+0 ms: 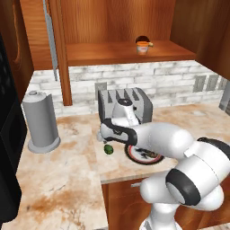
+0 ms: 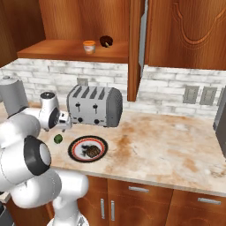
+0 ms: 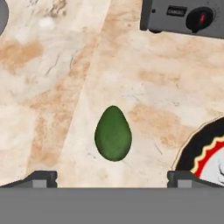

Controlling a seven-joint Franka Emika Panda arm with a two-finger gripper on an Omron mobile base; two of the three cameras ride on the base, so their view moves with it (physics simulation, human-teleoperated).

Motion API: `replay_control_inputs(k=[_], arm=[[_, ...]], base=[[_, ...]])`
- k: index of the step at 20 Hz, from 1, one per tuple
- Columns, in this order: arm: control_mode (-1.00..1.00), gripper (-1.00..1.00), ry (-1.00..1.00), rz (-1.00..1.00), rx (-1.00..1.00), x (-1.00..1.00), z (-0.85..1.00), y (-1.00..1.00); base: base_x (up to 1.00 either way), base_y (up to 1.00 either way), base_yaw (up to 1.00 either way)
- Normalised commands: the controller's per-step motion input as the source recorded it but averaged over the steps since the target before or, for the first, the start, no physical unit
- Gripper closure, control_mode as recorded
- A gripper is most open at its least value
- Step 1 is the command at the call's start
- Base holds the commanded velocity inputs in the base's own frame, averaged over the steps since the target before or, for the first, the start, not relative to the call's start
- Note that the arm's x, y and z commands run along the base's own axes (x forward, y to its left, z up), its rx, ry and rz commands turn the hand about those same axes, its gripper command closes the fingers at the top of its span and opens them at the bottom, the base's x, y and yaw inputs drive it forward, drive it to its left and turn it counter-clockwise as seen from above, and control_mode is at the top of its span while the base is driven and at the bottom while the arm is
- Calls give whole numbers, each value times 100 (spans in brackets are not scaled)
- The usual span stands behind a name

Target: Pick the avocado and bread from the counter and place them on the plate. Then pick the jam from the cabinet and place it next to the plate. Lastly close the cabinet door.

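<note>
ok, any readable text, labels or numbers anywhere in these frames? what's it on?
One word readable.
Toaster: a small dark label plate on its front in the hand view, reading 'CANCEL'; the knob beside it bears a red mark, no numeral.
Jam: pale band, no legible print.
Plate: dark pattern in its centre, not lettering.

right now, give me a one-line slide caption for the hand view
Open claw poised above the avocado on the counter, plate rim at right.

The counter (image 2: 167, 141) carries the avocado (image 3: 113, 133), the plate (image 2: 75, 148), a toaster (image 2: 95, 106); a paper-towel holder (image 1: 41, 121).
</note>
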Motion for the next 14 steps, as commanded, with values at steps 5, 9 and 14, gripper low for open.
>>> replay_control_inputs(k=[5, 9, 14], arm=[[-100, -100, 8, 6, 0, 16, -26, 8], [-100, -100, 12, 1, 0, 6, -19, 20], [-100, -100, 3, 0, -3, 1, -23, 6]], base=[[0, 0, 0], [0, 0, 0], [0, 0, 0]])
